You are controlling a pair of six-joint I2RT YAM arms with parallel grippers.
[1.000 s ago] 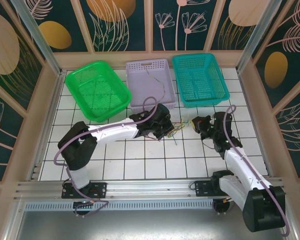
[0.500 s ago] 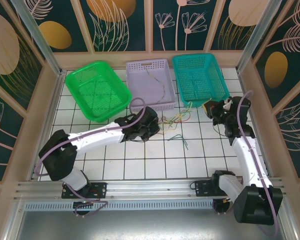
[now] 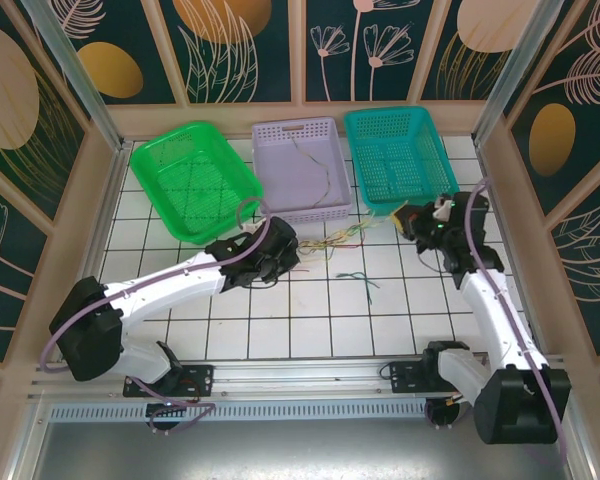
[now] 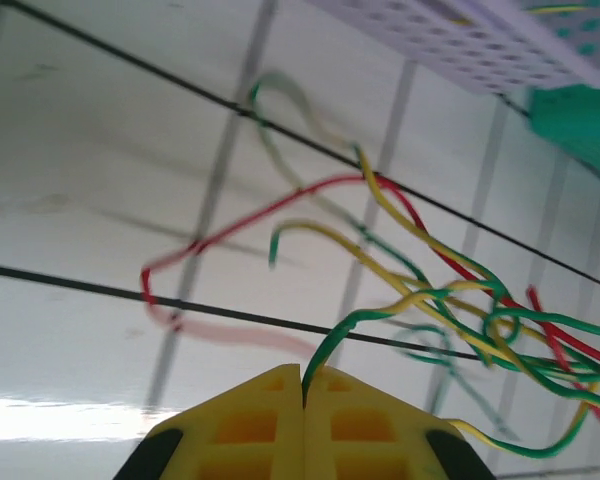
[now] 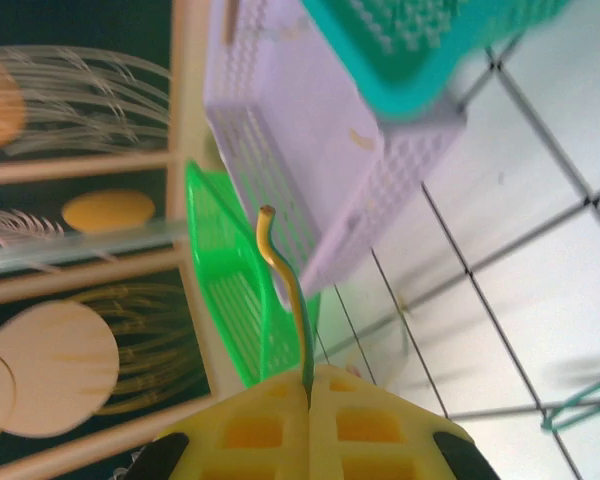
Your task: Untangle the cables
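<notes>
The cables (image 3: 332,240) form a yellow, green and red tangle on the white tiles in front of the lilac basket. They are stretched between my two grippers. In the left wrist view my left gripper (image 4: 303,378) is shut on a green strand that runs up into the tangle (image 4: 440,300); a red strand (image 4: 230,228) loops out to the left. From above, the left gripper (image 3: 294,256) sits at the tangle's left end. My right gripper (image 3: 405,217) is raised at its right end, and in the right wrist view this gripper (image 5: 308,380) is shut on a yellow-green strand (image 5: 285,275).
A single green strand (image 3: 358,278) lies apart on the tiles, nearer the arms. Three baskets stand at the back: green (image 3: 155,160), lilac (image 3: 280,135) with a thin wire (image 3: 318,170) in it, and teal (image 3: 360,125). Framed walls close the sides.
My left gripper has drawn back to the left and my right gripper has gone up and to the right, pulling the tangle out between them. One green strand is left lying alone.
</notes>
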